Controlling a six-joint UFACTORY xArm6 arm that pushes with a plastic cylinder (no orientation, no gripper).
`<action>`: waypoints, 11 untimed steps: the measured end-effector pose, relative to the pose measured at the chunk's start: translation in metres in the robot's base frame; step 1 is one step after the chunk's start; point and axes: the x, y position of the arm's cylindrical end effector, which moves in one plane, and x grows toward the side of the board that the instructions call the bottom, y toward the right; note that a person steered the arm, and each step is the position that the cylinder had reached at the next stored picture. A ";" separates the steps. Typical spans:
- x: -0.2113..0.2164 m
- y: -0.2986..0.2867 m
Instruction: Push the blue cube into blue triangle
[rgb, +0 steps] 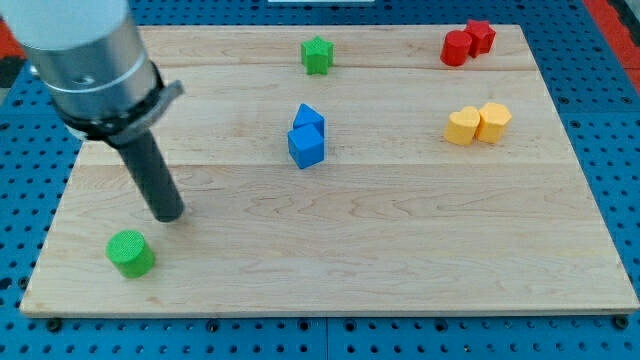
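Observation:
The blue cube (306, 147) sits near the middle of the wooden board (400, 240). The blue triangle (309, 117) is right above it in the view, and the two touch. My tip (170, 215) rests on the board at the view's left, well to the left of and below both blue blocks. It stands just above and to the right of a green cylinder (130, 253).
A green star-shaped block (317, 55) sits near the top edge. Two red blocks (467, 43) touch at the top right. Two yellow blocks (478, 124) touch at the right. Blue pegboard (610, 120) surrounds the board.

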 end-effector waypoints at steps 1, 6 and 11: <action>0.039 -0.012; -0.065 0.164; -0.085 0.119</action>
